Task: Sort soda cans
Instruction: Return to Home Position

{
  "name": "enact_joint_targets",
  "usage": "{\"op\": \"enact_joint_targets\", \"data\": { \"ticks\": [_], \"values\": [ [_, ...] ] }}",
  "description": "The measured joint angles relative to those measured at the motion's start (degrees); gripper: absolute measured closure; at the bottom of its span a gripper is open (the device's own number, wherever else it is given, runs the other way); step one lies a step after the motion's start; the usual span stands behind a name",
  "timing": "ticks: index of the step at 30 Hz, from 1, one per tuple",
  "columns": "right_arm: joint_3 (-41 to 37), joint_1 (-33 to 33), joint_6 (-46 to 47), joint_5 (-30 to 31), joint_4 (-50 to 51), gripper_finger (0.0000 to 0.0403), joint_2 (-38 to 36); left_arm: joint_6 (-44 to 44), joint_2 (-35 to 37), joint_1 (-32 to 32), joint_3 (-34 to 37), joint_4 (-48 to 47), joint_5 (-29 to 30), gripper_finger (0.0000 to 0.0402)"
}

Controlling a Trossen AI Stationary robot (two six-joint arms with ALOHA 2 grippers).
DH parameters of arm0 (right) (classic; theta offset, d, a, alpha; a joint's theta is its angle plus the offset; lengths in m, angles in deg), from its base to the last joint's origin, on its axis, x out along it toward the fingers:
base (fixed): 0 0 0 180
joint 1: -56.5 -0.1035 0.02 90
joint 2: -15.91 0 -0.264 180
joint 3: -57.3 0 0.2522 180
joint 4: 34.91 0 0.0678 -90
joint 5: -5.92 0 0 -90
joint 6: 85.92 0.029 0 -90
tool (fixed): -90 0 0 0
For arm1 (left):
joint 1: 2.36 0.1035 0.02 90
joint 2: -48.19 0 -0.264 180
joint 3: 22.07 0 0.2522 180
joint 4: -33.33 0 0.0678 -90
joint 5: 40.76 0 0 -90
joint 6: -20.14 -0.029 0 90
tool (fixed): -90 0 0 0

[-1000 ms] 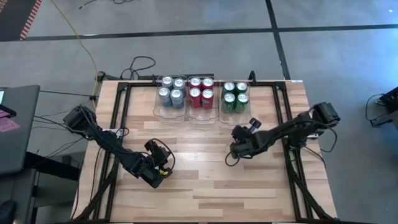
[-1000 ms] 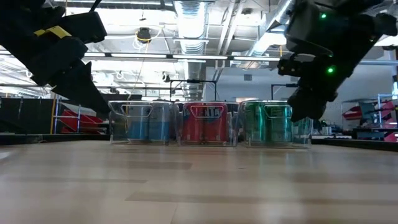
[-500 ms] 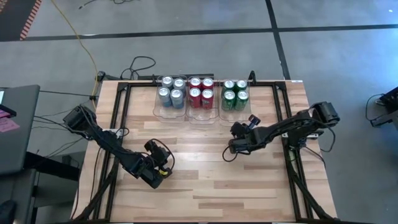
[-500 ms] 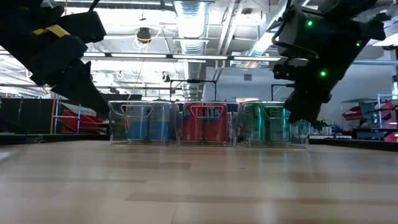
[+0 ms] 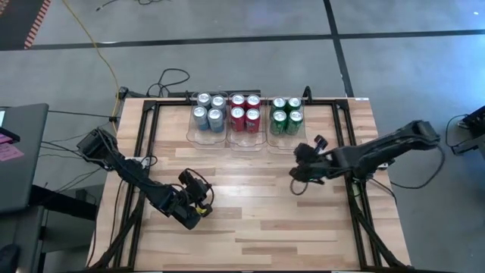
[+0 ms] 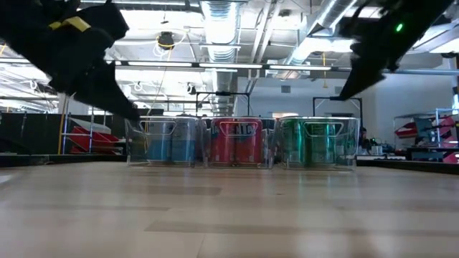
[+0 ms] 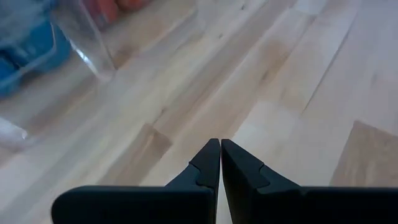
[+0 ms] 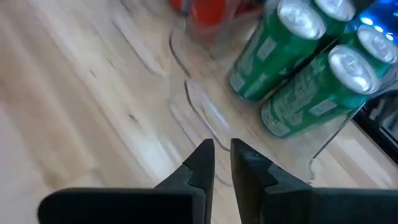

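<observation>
Your right gripper [image 5: 297, 173] pulled back from the green cans [image 5: 286, 117], fingers slightly parted, empty; left gripper [image 7: 220, 151] stayed closed.

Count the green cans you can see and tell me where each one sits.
4 green cans, all in the right-hand clear bin at the table's far edge, standing two by two: two at the back, two in front. None seems hidden from above.

Place: I work in an industrial lab hall.
Overhead: bare ducts [image 6: 219, 21] and strip lights above my bench [image 5: 250, 212].
Floor: grey concrete [image 5: 227, 53] around the bench, cables [image 5: 170, 78] trailing.
Behind the bench: metal racks [image 6: 430, 136].
</observation>
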Motion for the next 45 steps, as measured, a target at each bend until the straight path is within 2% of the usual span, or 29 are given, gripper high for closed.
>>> {"op": "enact_joint_targets", "data": {
  "ticks": [5,11,17,21,27,32,38,42,45],
  "values": [
    [0.00,-3.09,-1.80,-2.70,0.85,0.0334,-11.40,-6.96,1.58,1.20,-2.34,0.46,1.88,0.0391],
    [0.02,-7.25,-5.18,-3.51,0.85,0.0356,-23.94,-19.91,7.68,7.52,-3.06,2.12,0.91,0.0391],
    [0.02,-12.17,-12.35,-4.21,-1.96,0.0396,-32.75,-34.01,13.97,15.22,-3.06,6.38,-4.30,0.0391],
    [-0.25,-14.72,-21.16,-4.28,-10.14,0.0398,-35.32,-47.01,17.10,18.47,-1.81,16.51,-8.63,0.0395],
    [-3.89,-15.57,-36.10,-4.75,-26.51,0.0401,-35.48,-61.82,20.31,25.82,3.14,33.78,-22.63,0.0400],
    [-7.84,-15.35,-43.03,-9.08,-37.18,0.0402,-35.63,-65.26,22.93,31.34,7.99,41.58,-33.20,0.0401],
    [-13.36,-10.39,-49.20,-9.99,-51.31,0.0402,-35.63,-67.89,27.78,34.08,13.11,41.82,-34.50,0.0401],
    [-14.33,-5.00,-46.60,-20.20,-52.63,0.0402,-36.21,-66.70,31.66,36.44,18.59,45.84,-34.85,0.0401],
    [-15.73,-1.90,-45.48,-26.06,-53.68,0.0402,-36.37,-64.38,34.39,38.76,22.39,48.42,-38.59,0.0401]
  ]
}}
